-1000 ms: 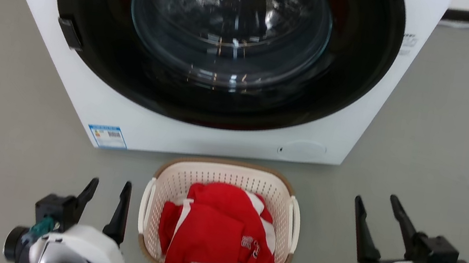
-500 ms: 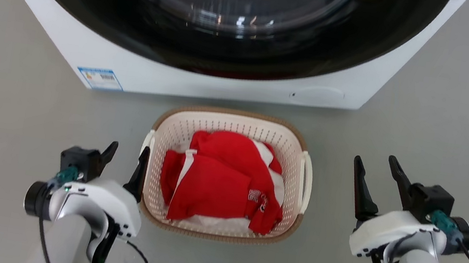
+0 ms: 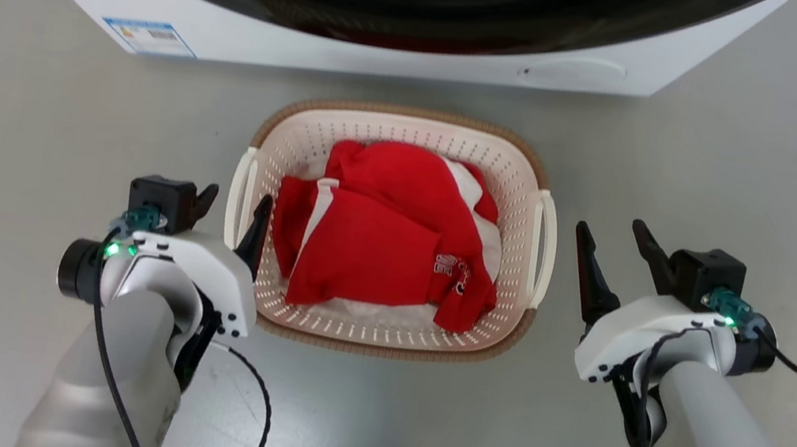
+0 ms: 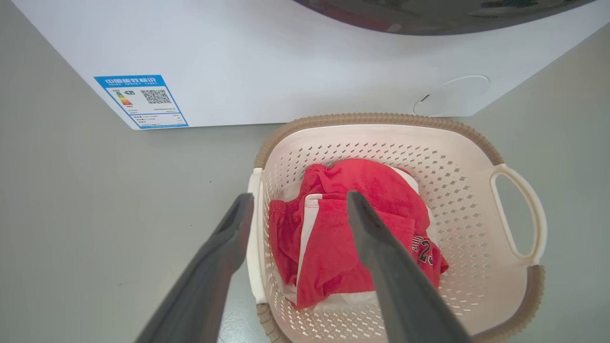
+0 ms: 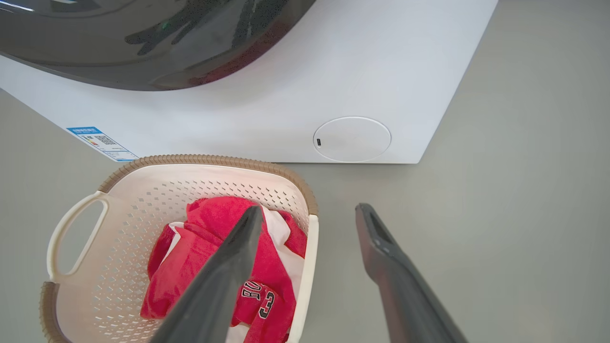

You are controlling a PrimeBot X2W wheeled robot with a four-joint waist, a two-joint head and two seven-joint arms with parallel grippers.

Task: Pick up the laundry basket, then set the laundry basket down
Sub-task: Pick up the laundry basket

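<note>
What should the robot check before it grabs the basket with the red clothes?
1. The left end effector is open: ok.
2. The right end effector is open: ok.
3. The left fingers line up astride the left handle: ok.
4. The right fingers astride the right handle: cannot tell; head view shows them beside it, wrist view astride.
5. The red clothes lie inside the laundry basket: ok.
6. The laundry basket sits clear of the washer: ok.

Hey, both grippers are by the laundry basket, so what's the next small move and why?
Probably ease the right gripper inward over the right handle of the laundry basket. In the head view it sits open, apart from that handle, while the open left gripper seems to straddle the left handle.
</note>
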